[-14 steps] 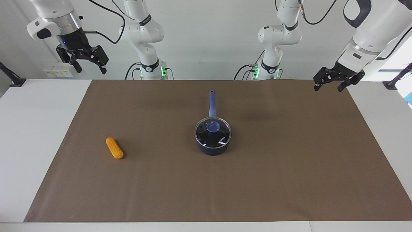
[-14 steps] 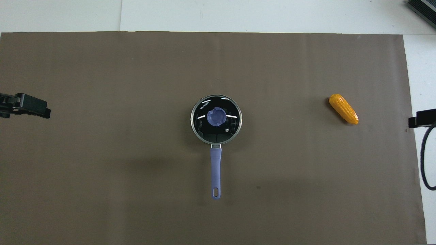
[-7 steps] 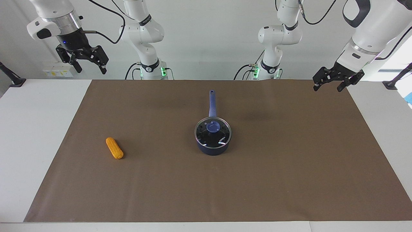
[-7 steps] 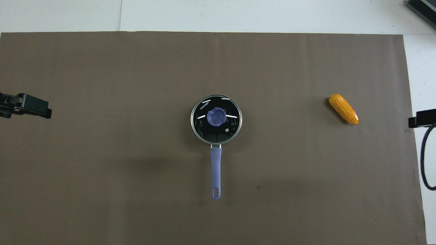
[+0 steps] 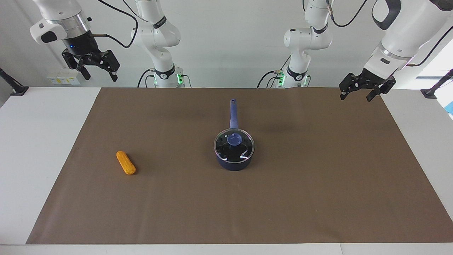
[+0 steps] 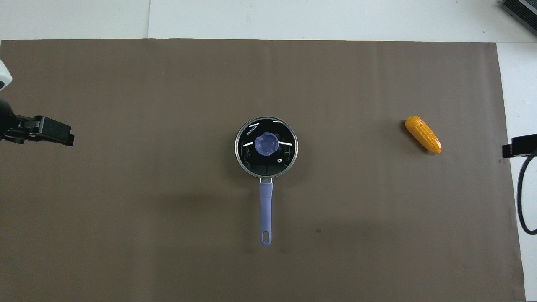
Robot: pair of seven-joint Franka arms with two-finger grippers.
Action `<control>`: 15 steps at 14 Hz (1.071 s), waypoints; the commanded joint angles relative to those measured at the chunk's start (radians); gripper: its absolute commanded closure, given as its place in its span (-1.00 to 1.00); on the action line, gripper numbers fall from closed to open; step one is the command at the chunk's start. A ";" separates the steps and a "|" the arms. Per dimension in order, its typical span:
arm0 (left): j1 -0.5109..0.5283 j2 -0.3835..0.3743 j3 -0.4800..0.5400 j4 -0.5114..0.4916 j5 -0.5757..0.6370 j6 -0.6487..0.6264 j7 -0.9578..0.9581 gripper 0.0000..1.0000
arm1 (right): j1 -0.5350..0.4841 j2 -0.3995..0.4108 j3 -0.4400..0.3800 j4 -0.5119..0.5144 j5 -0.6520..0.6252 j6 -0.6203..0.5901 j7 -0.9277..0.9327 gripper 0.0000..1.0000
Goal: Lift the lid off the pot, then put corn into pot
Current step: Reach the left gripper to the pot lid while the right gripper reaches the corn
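The lid sits flat and centred on the pot, its blue knob upright in the middle, so the first step of the task is not yet done. The pot stands about midway along the brown mat that covers the tabletop, with its long handle pointing toward the robots. The corn lies on the mat well apart from the pot, toward the right arm's end of the tabletop, and nothing touches it. The left tool hangs with its jaws wide and empty above the mat's edge at the left arm's end; the right tool hangs high with its jaws wide and empty past the mat's edge at the right arm's end. In my judgement the step in hand is the approach to the lid, and the left tool looks the likelier one for it. To do it well, the tool should come straight down over the knob, close squarely on it, and lift vertically so the metal rim clears the pot without dragging it; the lid should then be set down well away from the pot's mouth. The glass disc may swing on so small a grip, so a slow lift seems wise. Counted: one lid, one pot, one corn cob, two tools.
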 commanded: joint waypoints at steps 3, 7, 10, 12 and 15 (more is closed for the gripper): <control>-0.059 -0.021 0.010 -0.047 -0.006 0.046 0.004 -1.00 | 0.022 0.002 0.005 -0.010 -0.019 0.061 0.006 -1.00; -0.101 -0.019 0.010 -0.082 -0.006 0.089 0.002 -1.00 | 0.023 0.032 0.008 -0.016 -0.016 0.092 0.003 -1.00; -0.147 -0.017 0.010 -0.103 -0.006 0.139 -0.036 -1.00 | 0.017 0.107 0.008 -0.030 -0.002 0.201 -0.062 -1.00; -0.197 -0.011 0.012 -0.103 -0.006 0.150 -0.124 -1.00 | 0.013 0.181 0.008 -0.030 0.004 0.280 -0.105 -1.00; -0.285 0.024 0.012 -0.105 -0.006 0.198 -0.243 -1.00 | 0.010 0.290 0.008 -0.036 0.033 0.403 -0.203 -1.00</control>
